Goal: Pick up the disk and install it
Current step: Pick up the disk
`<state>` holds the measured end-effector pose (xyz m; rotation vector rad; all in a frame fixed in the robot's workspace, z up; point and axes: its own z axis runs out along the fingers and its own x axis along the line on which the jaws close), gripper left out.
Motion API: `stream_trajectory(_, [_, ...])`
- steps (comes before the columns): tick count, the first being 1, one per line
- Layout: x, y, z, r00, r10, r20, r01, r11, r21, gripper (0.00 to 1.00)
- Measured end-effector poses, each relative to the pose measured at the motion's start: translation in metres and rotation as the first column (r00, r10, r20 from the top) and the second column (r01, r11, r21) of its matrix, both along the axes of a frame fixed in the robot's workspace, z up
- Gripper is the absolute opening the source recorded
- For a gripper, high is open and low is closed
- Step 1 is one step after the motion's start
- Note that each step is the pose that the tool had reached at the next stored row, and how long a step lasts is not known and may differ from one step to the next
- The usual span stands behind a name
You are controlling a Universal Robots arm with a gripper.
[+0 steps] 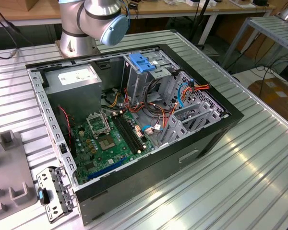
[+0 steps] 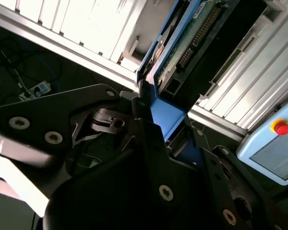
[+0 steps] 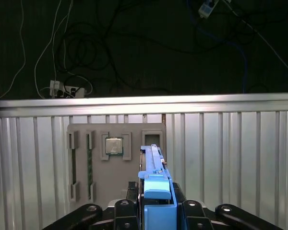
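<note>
- The black two-finger gripper (image 3: 156, 203) is clenched on the disk (image 3: 152, 155), a silver-grey metal hard drive in a blue plastic carrier. Its jaws press the carrier's blue end from both sides.
- In the second wrist view the gripper (image 2: 165, 120) shows the same grasp. The disk (image 2: 192, 33) stands out beyond the jaws edge-on, with its green circuit-board underside and a row of connector pins exposed.
- In the first wrist view the disk is seen against the ribbed aluminium table (image 3: 221, 158), in line with one side of a flat grey moulded fixture tray (image 3: 115, 177). It cannot be told whether the disk's far end touches anything.
- The tray lies near the table's edge, with dark floor beyond. It holds a square metal-topped processor chip (image 3: 114, 145) and a green memory stick (image 3: 90, 165) in its recesses.
- In the exterior view an open black computer case (image 1: 158, 172) sits at the middle of the table (image 1: 240, 182).
- A grey power-supply box with a white label (image 1: 74, 79) fills the case's far corner, toward the exterior view's left.
- A green motherboard (image 1: 110, 139) lies on the case floor.
- A blue plastic bracket (image 1: 141, 62) tops the metal drive cage at the case's far side.
- The silver arm (image 1: 81, 28) with its blue joint cap stands at the table's far edge.
- The fixture tray (image 1: 9, 172) lies at the table edge on the exterior view's left.
</note>
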<state>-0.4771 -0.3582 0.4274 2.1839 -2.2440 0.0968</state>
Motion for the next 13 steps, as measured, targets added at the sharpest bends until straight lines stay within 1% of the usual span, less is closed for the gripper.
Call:
stream_trajectory(6, [0.0,0.0,0.0085,1.0,0.001,-0.0001,-0.001,1.0,0.0,0.37])
stream_trajectory(8, [0.0,0.0,0.014,1.0,0.001,-0.0001,-0.001,1.0,0.0,0.37])
stream_trajectory(13, [0.0,0.0,0.0222,1.0,0.002,-0.0001,-0.002,1.0,-0.0001,0.37])
